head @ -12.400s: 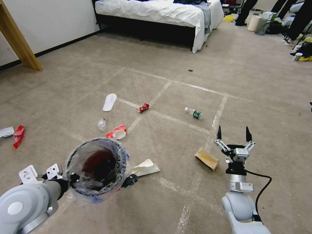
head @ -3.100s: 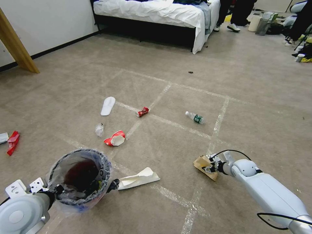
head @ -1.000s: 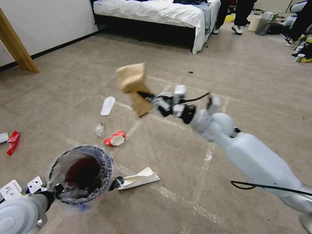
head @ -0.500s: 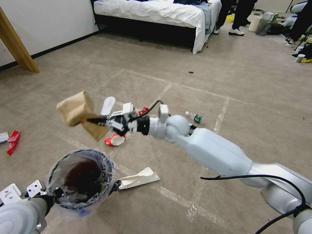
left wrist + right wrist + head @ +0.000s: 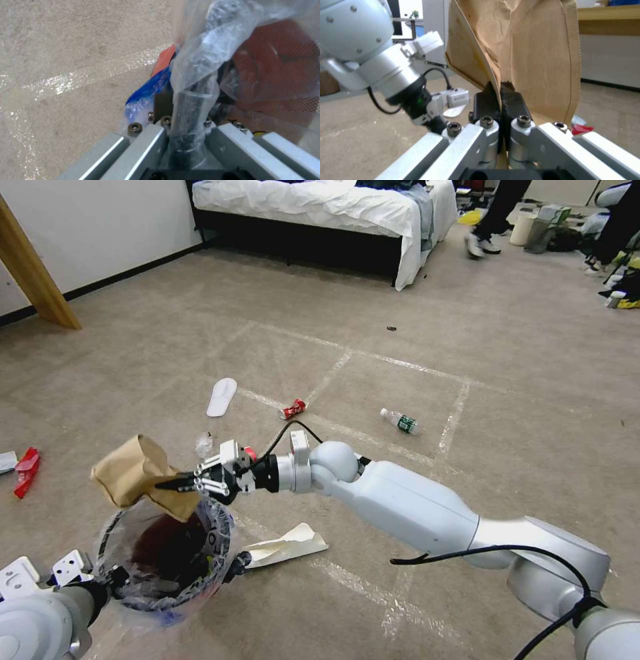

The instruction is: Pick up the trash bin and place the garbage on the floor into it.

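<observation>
Paper bag (image 5: 137, 479) pinched by right gripper (image 5: 175, 485) above trash bin (image 5: 163, 553).

The right arm reaches across the head view from the lower right corner toward the left of centre, almost fully stretched, with a black cable looping beside its elbow and another over the wrist. The right gripper (image 5: 175, 485) points to the left — its black fingers (image 5: 512, 101) are pressed flat together on an edge of the brown paper bag (image 5: 137, 475), which hangs at the gripper's tip in the left part of the frame. The left arm sits in the lower left corner, only its rounded grey joint and wrist showing. The left gripper (image 5: 175, 573) clamps the rim of the trash bin (image 5: 121, 592) — one finger (image 5: 190, 112) lies inside the plastic liner.
</observation>
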Controlling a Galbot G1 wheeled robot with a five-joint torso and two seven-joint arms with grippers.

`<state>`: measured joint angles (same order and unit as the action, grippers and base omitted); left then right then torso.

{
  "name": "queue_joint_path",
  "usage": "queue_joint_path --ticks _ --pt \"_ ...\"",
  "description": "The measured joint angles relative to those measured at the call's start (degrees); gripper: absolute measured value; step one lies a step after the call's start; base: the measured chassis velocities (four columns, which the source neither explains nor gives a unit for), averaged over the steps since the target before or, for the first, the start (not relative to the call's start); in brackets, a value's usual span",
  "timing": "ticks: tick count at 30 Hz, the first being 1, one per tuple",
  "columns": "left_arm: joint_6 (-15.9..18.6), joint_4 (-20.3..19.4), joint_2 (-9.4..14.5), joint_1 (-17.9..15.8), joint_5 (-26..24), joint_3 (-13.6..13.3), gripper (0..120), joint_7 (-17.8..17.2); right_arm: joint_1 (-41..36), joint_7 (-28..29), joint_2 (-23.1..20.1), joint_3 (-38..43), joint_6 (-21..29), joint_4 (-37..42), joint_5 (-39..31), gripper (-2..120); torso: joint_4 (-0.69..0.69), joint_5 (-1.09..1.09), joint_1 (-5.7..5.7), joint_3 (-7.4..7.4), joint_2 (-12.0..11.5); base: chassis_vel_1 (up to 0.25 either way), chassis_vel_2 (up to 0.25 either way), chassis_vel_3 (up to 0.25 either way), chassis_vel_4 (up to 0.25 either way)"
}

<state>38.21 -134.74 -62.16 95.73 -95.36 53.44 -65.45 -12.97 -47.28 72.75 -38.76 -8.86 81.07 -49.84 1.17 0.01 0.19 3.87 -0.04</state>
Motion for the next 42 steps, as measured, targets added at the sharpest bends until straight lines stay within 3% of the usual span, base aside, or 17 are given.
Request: queue_joint_path --ticks 33,35,39,41,42 --pt "-0.50 -1.22 -2.23 -0.02 0.68 -0.24 0 -0.29 -3.92 -1.51 -0.70 -1.93 0.02 -0.75 3.16 1 0.00 0.00 0.00 0.00 0.00 0.000 0.000 0.000 0.000" --pt "-0.50 -1.82 -2.60 0.52 0.72 -0.09 0 -0.29 -3.85 -1.55 -0.34 -2.32 -0.39 -1.26 3.70 12 -0.01 0.00 0.00 0.00 0.00 0.000 0.000 0.000 0.000" --pt "-0.50 -2.24 -2.60 0.86 0.56 0.29 0 -0.33 -3.67 -1.76 -0.06 -2.52 -0.45 -1.90 3.82 22 -0.01 0.00 0.00 0.00 0.00 0.000 0.000 0.000 0.000" --pt "-0.51 -2.60 -2.61 1.55 0.28 0.60 0 -0.50 -3.55 -2.20 0.29 -2.53 -0.01 -2.61 3.91 35 0.00 0.00 0.00 0.00 0.00 0.000 0.000 0.000 0.000" --pt "-0.51 -2.60 -2.61 1.55 0.28 0.60 0 -0.50 -3.55 -2.20 0.29 -2.53 -0.01 -2.61 3.91 35 0.00 0.00 0.00 0.00 0.00 0.000 0.000 0.000 0.000"
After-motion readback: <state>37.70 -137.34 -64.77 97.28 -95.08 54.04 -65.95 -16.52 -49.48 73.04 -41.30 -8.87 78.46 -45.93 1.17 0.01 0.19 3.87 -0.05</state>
